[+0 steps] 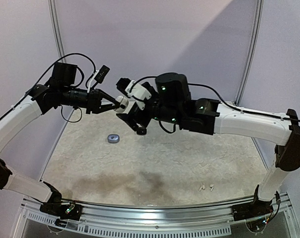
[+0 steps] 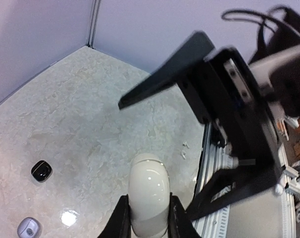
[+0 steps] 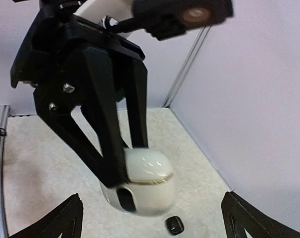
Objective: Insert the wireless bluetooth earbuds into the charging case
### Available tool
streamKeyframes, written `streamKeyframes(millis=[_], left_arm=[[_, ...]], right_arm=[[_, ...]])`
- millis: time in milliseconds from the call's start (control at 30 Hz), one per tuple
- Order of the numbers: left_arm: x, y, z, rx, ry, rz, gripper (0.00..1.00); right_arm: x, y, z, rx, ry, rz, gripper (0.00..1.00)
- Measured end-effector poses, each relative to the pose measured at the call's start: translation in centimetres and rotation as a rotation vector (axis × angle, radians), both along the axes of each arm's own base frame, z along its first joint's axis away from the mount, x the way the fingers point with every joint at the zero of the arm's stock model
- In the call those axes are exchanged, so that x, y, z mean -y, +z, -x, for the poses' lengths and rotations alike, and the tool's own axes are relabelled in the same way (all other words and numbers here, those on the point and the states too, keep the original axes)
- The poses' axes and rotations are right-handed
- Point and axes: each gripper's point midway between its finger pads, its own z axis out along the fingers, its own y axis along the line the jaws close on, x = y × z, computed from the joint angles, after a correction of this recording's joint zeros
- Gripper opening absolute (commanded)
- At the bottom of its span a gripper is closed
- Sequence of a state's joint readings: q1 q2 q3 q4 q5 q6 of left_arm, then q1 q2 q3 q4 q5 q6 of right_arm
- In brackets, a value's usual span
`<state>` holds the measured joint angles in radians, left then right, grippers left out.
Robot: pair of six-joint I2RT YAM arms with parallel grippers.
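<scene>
My left gripper (image 1: 119,103) is shut on a white glossy charging case (image 1: 123,102), lid closed, and holds it high above the table. The left wrist view shows the case (image 2: 149,191) between the fingers (image 2: 121,215). My right gripper (image 1: 131,107) is open wide and faces the case, one finger above and one below, not touching it. In the right wrist view the case (image 3: 142,178) hangs between its spread fingertips (image 3: 66,218). A white stemmed pair of earbuds (image 1: 205,188) lies near the front right edge and shows in the left wrist view (image 2: 184,148). The other earbuds are not distinguishable.
A small purplish-grey round case (image 1: 113,138) lies on the table left of centre, also in the left wrist view (image 2: 28,227). A small black glossy case (image 2: 41,170) lies near it and shows in the right wrist view (image 3: 175,224). Walls close the back and sides.
</scene>
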<state>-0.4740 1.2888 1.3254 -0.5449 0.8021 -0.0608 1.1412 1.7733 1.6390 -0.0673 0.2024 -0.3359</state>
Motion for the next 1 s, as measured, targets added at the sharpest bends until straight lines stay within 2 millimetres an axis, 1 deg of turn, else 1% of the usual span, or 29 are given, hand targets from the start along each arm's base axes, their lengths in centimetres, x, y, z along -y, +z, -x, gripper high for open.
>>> streamKeyframes(millis=[67,133,167,233,267,333,400,467,633,700,767,833,933,1000], left_arm=[[-0.3,-0.4,0.6,0.074,-0.045,-0.053,0.00],[-0.7,-0.7,1.3,0.140,-0.093,-0.097,0.00],[-0.8,-0.9,1.6,0.160,-0.113,-0.111,0.00],[-1.1,-1.3,2.5,0.196,-0.164,-0.138,0.00],[-1.1,-1.5,2.9,0.206,-0.182,-0.146,0.00],[-1.3,-1.9,3.6,0.225,-0.222,-0.161,0.00],[-1.4,-2.2,4.1,0.238,-0.250,-0.171,0.00],[-1.5,-2.4,4.5,0.252,-0.271,-0.181,0.00],[-1.6,-2.5,4.9,0.272,-0.293,-0.187,0.00],[-1.6,-2.5,4.9,0.278,-0.296,-0.187,0.00],[-1.6,-2.5,4.9,0.280,-0.297,-0.188,0.00],[-1.6,-2.5,4.9,0.281,-0.298,-0.188,0.00],[-1.5,-2.5,4.9,0.281,-0.298,-0.188,0.00],[-1.5,-2.5,4.9,0.281,-0.297,-0.188,0.00]], right_arm=[[1.4,0.0,0.3,-0.078,0.070,-0.013,0.99],[3.5,0.8,0.5,-0.150,0.137,-0.046,0.99],[4.1,1.1,0.7,-0.172,0.164,-0.057,0.99],[5.0,2.2,1.4,-0.202,0.232,-0.081,0.97],[5.1,2.6,2.0,-0.212,0.270,-0.090,0.96],[4.7,2.7,3.2,-0.235,0.338,-0.093,0.88],[3.9,1.7,4.4,-0.286,0.411,-0.082,0.77],[3.4,1.1,4.6,-0.318,0.437,-0.072,0.74],[0.6,-0.1,4.1,-0.386,0.493,-0.062,0.69],[-0.1,-0.8,4.0,-0.414,0.511,-0.060,0.65],[-0.6,-1.6,4.1,-0.443,0.527,-0.054,0.59],[-0.9,-1.9,4.1,-0.460,0.540,-0.052,0.50],[-1.4,-2.1,4.4,-0.484,0.567,-0.052,0.46],[-1.5,-2.1,4.6,-0.495,0.583,-0.052,0.40]])
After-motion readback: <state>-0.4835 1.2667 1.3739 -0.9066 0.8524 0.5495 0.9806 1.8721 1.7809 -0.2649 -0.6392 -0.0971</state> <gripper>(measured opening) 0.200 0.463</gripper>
